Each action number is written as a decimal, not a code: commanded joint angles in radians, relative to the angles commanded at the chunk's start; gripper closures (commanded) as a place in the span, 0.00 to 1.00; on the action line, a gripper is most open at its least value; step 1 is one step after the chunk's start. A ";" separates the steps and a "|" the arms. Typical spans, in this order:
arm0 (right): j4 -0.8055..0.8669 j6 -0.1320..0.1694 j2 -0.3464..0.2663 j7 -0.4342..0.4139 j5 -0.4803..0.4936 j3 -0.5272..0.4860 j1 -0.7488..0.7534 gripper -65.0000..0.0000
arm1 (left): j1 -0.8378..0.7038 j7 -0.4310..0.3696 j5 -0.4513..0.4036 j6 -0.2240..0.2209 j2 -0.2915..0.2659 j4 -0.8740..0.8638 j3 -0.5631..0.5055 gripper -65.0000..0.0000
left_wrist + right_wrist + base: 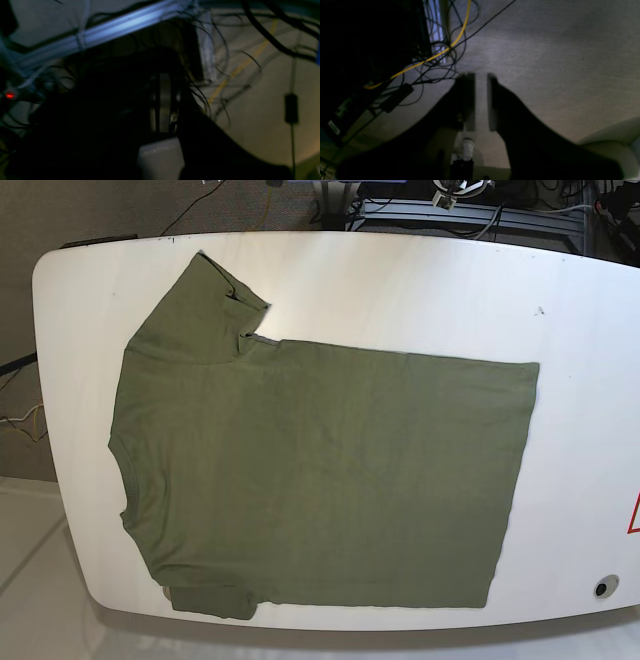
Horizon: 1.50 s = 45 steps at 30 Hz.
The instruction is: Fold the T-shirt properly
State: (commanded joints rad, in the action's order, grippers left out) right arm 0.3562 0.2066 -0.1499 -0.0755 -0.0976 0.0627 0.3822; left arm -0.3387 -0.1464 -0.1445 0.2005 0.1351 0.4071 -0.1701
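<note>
The olive-green T-shirt [320, 470] lies spread flat on the white table [420, 290], neck to the left and hem to the right. One sleeve [205, 300] points to the far left corner; the other [205, 600] lies at the near edge. Neither gripper shows in the base view. In the right wrist view my right gripper [481, 77] hangs over grey carpet, its fingers [468, 100] a narrow gap apart and empty. My left gripper [163, 82] is a dark shape over the floor, and its jaws are too dim to read.
Black and yellow cables [432, 56] and a metal rail [112, 27] lie on the carpet below the arms. A small round fitting [601, 587] and a red mark [634, 515] sit near the table's right edge. More cables run behind the table [470, 205].
</note>
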 joint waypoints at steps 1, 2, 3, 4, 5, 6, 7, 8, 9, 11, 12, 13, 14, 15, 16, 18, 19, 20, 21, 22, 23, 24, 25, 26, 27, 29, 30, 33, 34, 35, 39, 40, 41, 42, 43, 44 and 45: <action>0.008 0.001 -0.001 -0.001 0.001 0.001 0.008 0.89 | -0.011 0.001 -0.001 0.000 0.002 0.020 0.001 1.00; 0.017 0.002 -0.003 -0.003 0.002 0.001 0.018 0.89 | -0.023 0.001 -0.001 -0.003 0.004 0.042 0.001 1.00; 0.027 0.003 -0.005 -0.005 0.003 0.001 0.029 0.89 | -0.035 0.000 -0.001 -0.005 0.006 0.064 0.001 1.00; 0.041 0.004 -0.008 -0.006 0.005 0.001 0.041 0.89 | -0.050 0.001 -0.001 -0.009 0.009 0.092 0.001 1.00; 0.054 0.005 -0.010 -0.006 0.007 0.001 0.054 0.89 | -0.065 0.002 0.000 -0.013 0.012 0.121 0.001 0.99; 0.070 0.006 -0.014 -0.008 0.008 0.001 0.069 0.89 | -0.081 0.001 -0.001 -0.019 0.017 0.148 0.002 1.00; 0.086 0.007 -0.018 -0.010 0.010 0.001 0.084 0.89 | -0.096 0.000 -0.001 -0.024 0.021 0.176 0.003 1.00; 0.148 0.007 -0.031 -0.013 0.021 -0.001 0.131 0.89 | -0.144 -0.009 0.000 -0.037 0.031 0.259 0.005 0.99; 0.211 0.007 -0.043 -0.017 0.032 -0.003 0.177 0.89 | -0.193 -0.017 0.002 -0.049 0.041 0.342 0.007 0.99; 0.256 0.008 -0.052 -0.022 0.034 -0.004 0.205 0.89 | -0.221 -0.020 0.002 -0.051 0.050 0.389 0.008 0.99; 0.280 0.008 -0.056 -0.022 0.035 -0.004 0.220 0.89 | -0.236 -0.024 0.002 -0.053 0.054 0.411 0.007 0.99; 0.304 0.008 -0.060 -0.022 0.035 -0.004 0.235 0.89 | -0.251 -0.027 0.001 -0.054 0.058 0.434 0.007 0.99; 0.329 0.008 -0.065 -0.023 0.036 -0.004 0.250 0.89 | -0.266 -0.030 0.001 -0.055 0.062 0.456 0.007 0.99; 0.354 0.008 -0.069 -0.025 0.037 -0.004 0.264 0.89 | -0.281 -0.032 0.001 -0.056 0.067 0.477 0.007 0.99; 0.381 0.009 -0.074 -0.025 0.038 -0.005 0.279 0.89 | -0.296 -0.036 0.001 -0.056 0.071 0.499 0.007 0.99; 0.434 0.010 -0.084 -0.026 0.038 -0.007 0.307 0.89 | -0.326 -0.042 0.000 -0.057 0.079 0.540 0.006 0.99; 0.460 0.010 -0.089 -0.028 0.038 -0.008 0.321 0.89 | -0.341 -0.046 -0.001 -0.058 0.083 0.561 0.006 0.99; 0.486 0.010 -0.094 -0.029 0.039 -0.009 0.335 0.89 | -0.356 -0.049 -0.001 -0.057 0.088 0.582 0.005 0.99; 0.512 0.011 -0.100 -0.029 0.040 -0.009 0.349 0.90 | -0.372 -0.053 -0.002 -0.056 0.092 0.602 0.004 0.99; 0.537 0.009 -0.106 -0.024 0.036 -0.009 0.370 0.89 | -0.388 -0.049 -0.003 -0.052 0.098 0.634 0.004 0.99; 0.561 0.008 -0.113 -0.020 0.033 -0.009 0.392 0.89 | -0.405 -0.045 -0.004 -0.048 0.103 0.666 0.003 0.99; 0.578 0.008 -0.117 -0.018 0.035 -0.009 0.402 0.89 | -0.417 -0.045 -0.004 -0.049 0.106 0.685 0.003 0.99; 0.594 0.007 -0.121 -0.017 0.036 -0.009 0.412 0.89 | -0.428 -0.045 -0.004 -0.049 0.108 0.704 0.003 0.99; 0.609 0.007 -0.125 -0.017 0.038 -0.010 0.422 0.89 | -0.440 -0.044 -0.005 -0.049 0.110 0.720 0.004 0.99; 0.624 0.006 -0.129 -0.016 0.039 -0.010 0.431 0.89 | -0.452 -0.044 -0.006 -0.049 0.112 0.736 0.005 0.99; 0.652 0.005 -0.135 -0.016 0.044 -0.010 0.449 0.89 | -0.472 -0.044 -0.004 -0.049 0.117 0.767 0.007 0.99; 0.664 0.005 -0.138 -0.016 0.046 -0.010 0.456 0.90 | -0.481 -0.042 -0.004 -0.049 0.119 0.781 0.008 0.99; 0.760 0.000 -0.147 0.003 0.053 0.009 0.512 0.90 | -0.550 -0.015 0.004 -0.048 0.117 0.912 0.015 0.99; 0.780 0.000 -0.148 0.005 0.055 0.012 0.523 0.90 | -0.562 -0.012 0.003 -0.048 0.119 0.934 0.017 0.99; 0.800 -0.001 -0.150 0.006 0.056 0.016 0.533 0.90 | -0.575 -0.008 0.002 -0.047 0.120 0.956 0.018 0.99; 0.888 -0.001 -0.154 0.015 0.061 0.032 0.581 0.90 | -0.623 0.011 0.000 -0.047 0.122 1.047 0.022 0.99; 0.912 0.000 -0.154 0.018 0.063 0.038 0.594 0.90 | -0.636 0.017 0.000 -0.047 0.122 1.071 0.022 0.99; 0.936 0.000 -0.154 0.021 0.064 0.044 0.606 0.90 | -0.650 0.023 0.000 -0.047 0.122 1.095 0.023 0.99; 0.961 -0.001 -0.154 0.023 0.065 0.050 0.619 0.90 | -0.661 0.027 0.000 -0.046 0.123 1.119 0.023 0.99; 0.985 -0.001 -0.154 0.025 0.067 0.056 0.632 0.90 | -0.673 0.032 -0.001 -0.046 0.123 1.143 0.023 0.99; 1.034 0.000 -0.156 0.034 0.068 0.063 0.655 0.90 | -0.694 0.037 0.002 -0.043 0.124 1.192 0.033 0.99; 1.082 0.001 -0.157 0.044 0.068 0.071 0.677 0.89 | -0.716 0.041 0.005 -0.041 0.126 1.241 0.043 0.99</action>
State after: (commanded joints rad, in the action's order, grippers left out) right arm 1.4383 0.2081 -0.3068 -0.0316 -0.0292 0.1333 1.0595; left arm -1.0544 -0.1050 -0.1391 0.1599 0.2606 1.6478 -0.1271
